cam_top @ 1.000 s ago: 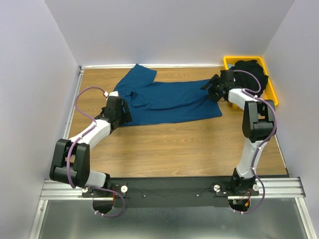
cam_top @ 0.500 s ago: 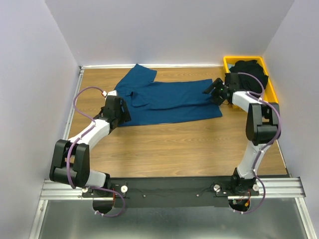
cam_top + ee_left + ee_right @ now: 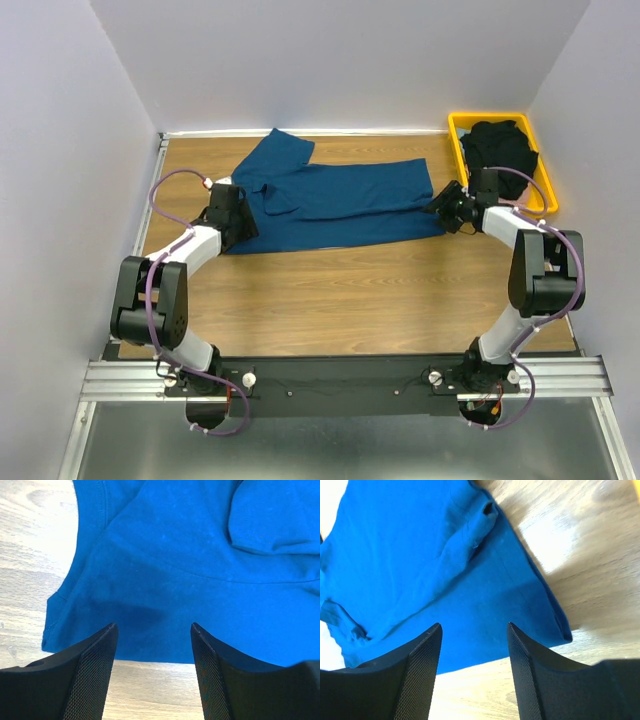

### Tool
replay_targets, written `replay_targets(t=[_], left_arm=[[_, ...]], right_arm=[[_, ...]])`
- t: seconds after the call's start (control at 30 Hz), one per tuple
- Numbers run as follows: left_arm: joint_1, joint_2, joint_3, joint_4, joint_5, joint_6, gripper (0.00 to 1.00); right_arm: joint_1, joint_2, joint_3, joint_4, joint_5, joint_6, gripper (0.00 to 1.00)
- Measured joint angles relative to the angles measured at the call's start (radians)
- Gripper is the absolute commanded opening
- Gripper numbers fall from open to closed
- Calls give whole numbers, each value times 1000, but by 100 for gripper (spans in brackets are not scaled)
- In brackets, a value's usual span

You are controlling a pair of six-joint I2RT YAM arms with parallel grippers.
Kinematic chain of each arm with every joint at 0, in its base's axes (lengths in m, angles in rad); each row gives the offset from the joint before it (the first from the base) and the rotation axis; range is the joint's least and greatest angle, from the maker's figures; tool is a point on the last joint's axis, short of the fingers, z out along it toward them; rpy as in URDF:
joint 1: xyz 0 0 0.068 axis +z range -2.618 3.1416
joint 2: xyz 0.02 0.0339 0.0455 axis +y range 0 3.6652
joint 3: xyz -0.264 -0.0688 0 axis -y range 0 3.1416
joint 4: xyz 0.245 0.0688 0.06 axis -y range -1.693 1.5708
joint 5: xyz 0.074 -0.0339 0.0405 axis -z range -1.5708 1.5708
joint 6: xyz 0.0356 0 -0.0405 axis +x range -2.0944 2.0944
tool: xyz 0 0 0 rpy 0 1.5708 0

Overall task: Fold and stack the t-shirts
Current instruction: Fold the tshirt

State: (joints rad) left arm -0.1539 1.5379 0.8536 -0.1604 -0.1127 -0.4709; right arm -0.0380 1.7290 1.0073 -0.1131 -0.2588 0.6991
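You have blue t-shirt (image 3: 330, 205) partly folded on surface (image 3: 350, 290). Left fingers (image 3: 90, 680) over its near-left corner, released, holding nothing. Right fingers (image 3: 415, 675) over its near-right corner, same. Black t-shirt (image 3: 497, 150) in yellow tray (image 3: 548, 195), right of it.

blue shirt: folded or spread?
Partly folded: the blue shirt lies as a long band on the table, one layer doubled over, a sleeve sticking out far left.

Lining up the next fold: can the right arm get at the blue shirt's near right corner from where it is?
Probably yes. The right gripper hangs open close over that corner of the blue shirt, which lies flat on the table with nothing covering it.
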Motion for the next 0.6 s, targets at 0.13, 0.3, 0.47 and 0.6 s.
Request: replay_targets(t=[0.13, 0.3, 0.47, 0.6], left_arm=[[19, 13, 0, 1, 2, 0, 68], [46, 43, 0, 1, 2, 1, 67], [59, 71, -9, 1, 2, 3, 67], [63, 61, -33, 23, 2, 4, 67]], right_arm=[[1, -4, -14, 16, -17, -1, 58], [-2, -5, -48, 46, -19, 0, 53], [-34, 1, -127, 76, -23, 24, 52], [-80, -43, -209, 136, -37, 61, 53]])
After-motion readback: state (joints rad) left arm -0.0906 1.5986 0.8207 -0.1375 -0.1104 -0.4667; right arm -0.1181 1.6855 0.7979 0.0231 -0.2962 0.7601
